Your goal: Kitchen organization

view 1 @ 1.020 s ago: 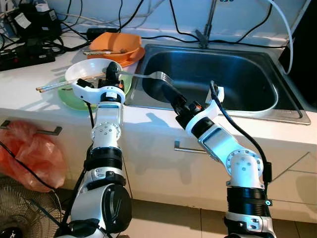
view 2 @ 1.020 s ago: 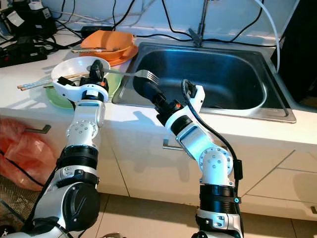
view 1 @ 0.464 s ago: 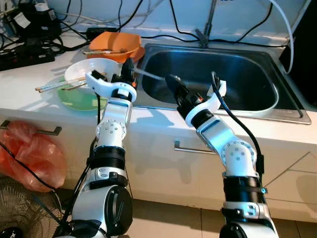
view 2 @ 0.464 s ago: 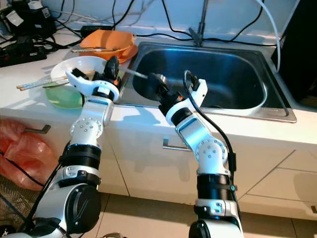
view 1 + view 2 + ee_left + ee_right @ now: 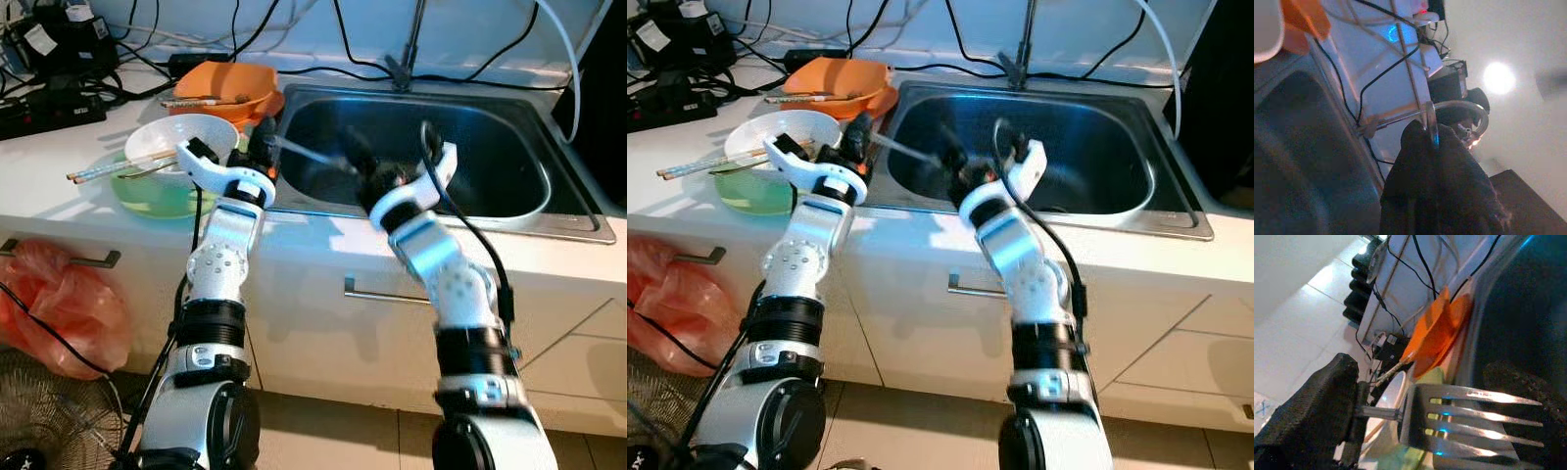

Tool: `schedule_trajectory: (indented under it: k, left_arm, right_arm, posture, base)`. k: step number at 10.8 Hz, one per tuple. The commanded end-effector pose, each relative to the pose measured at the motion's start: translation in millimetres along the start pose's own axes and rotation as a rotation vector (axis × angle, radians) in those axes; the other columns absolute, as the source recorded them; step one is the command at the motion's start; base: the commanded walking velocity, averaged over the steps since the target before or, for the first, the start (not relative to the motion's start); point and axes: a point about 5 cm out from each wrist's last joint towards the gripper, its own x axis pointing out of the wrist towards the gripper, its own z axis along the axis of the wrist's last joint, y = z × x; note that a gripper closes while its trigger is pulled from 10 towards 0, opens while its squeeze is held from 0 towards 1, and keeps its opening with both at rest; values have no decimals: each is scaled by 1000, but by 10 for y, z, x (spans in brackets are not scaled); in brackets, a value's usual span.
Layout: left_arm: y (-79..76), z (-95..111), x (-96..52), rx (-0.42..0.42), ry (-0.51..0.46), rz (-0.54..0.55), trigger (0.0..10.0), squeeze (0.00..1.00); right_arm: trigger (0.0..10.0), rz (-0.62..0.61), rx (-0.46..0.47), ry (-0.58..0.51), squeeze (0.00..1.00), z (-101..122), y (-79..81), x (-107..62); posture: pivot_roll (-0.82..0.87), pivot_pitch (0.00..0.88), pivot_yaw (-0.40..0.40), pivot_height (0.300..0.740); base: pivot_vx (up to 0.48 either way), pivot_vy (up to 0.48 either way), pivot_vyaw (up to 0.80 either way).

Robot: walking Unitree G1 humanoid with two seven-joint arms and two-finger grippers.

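Note:
A metal fork [image 5: 300, 153] is held level over the left rim of the steel sink [image 5: 549, 213], handle toward the counter, tines over the basin. My left gripper [image 5: 259, 147] is shut on its handle beside the white bowl [image 5: 181, 137]. My right gripper [image 5: 351, 159] is at the fork's head over the sink. In the right wrist view the tines [image 5: 1474, 423] lie between its two spread black fingers [image 5: 1308, 416], so it is open around them. In the left wrist view the handle's edge [image 5: 1430, 125] runs along a black finger.
The white bowl rests on a green plate [image 5: 147, 193] with chopsticks [image 5: 106, 169] across it. Orange bowls [image 5: 230, 83] stand behind, by cables and power strips [image 5: 49, 98]. The faucet [image 5: 411, 44] rises behind the sink. An orange bag [image 5: 59, 304] hangs by the cabinet.
My left gripper has carried the fork to the right, from over the white bowl to the sink's rim. My right gripper has risen and closed in on the fork's tines.

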Motion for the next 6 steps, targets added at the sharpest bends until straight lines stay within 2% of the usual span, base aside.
schedule_trajectory:
  k: [1, 2, 3, 6]
  left_arm:
    - [41, -590, -129, -155, 93, 49, 0, 0]
    - [40, -599, -146, -156, 97, 50, 0, 0]
    - [64, -604, -164, -157, 101, 59, 0, 0]
    - [87, -633, -176, -149, 103, 75, 0, 0]
  right_arm:
    - [10000, 86, 16, -16, 0, -37, 263, 140]
    - [3490, 94, 12, -28, 0, -19, 280, 170]
    - [0, 97, 14, -44, 0, 3, 316, 220]
    - [118, 75, 19, -49, 0, -31, 334, 256]
  posture:
    - [82, 37, 36, 740]
    - [82, 37, 37, 740]
    - [78, 40, 38, 740]
    - [70, 45, 39, 740]
  base:
    - [0, 0, 0]
    - [0, 0, 0]
    - [0, 0, 0]
    - [0, 0, 0]
